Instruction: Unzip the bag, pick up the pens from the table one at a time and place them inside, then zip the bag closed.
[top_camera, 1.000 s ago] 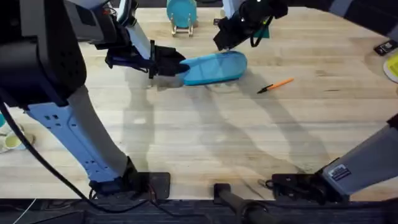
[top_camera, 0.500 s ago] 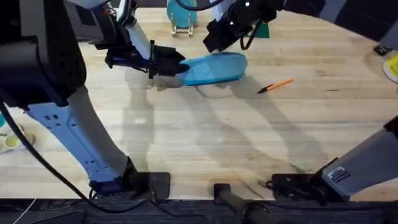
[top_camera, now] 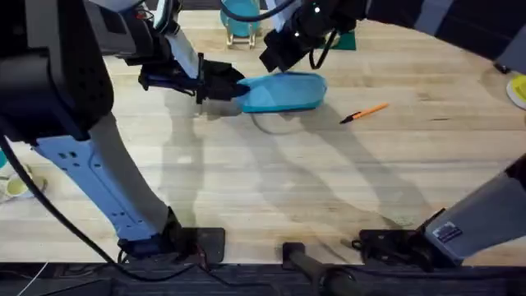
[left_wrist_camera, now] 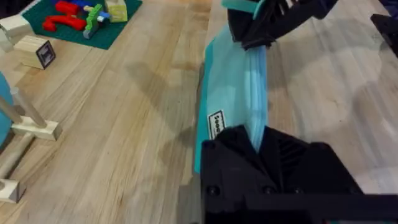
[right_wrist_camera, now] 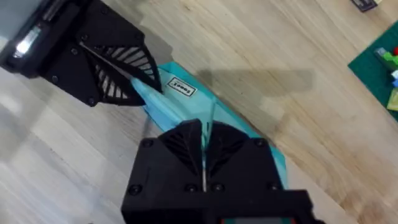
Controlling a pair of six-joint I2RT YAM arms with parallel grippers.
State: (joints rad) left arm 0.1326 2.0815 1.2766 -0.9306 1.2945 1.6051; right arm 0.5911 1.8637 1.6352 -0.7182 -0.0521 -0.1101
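The light blue bag (top_camera: 283,90) lies at the far middle of the table (top_camera: 271,189). My left gripper (top_camera: 223,85) is shut on the bag's left end; in the left wrist view its black fingers (left_wrist_camera: 249,146) clamp the fabric (left_wrist_camera: 233,93). My right gripper (top_camera: 275,57) hovers over the bag's top near its left half. Its fingers (right_wrist_camera: 186,140) are pressed together on a thin strip at the zipper line, above the bag (right_wrist_camera: 180,93). One orange pen (top_camera: 364,113) with a black tip lies to the right of the bag.
A teal disc on a wooden stand (top_camera: 240,16) stands just behind the bag. A green mat with coloured blocks (left_wrist_camera: 81,18) and a wooden cube (left_wrist_camera: 37,53) lie farther off. Small objects sit at the table's right edge (top_camera: 514,78).
My right gripper has slid leftward along the top of the bag, from near its middle toward the left half. The left gripper and the pen have stayed put.
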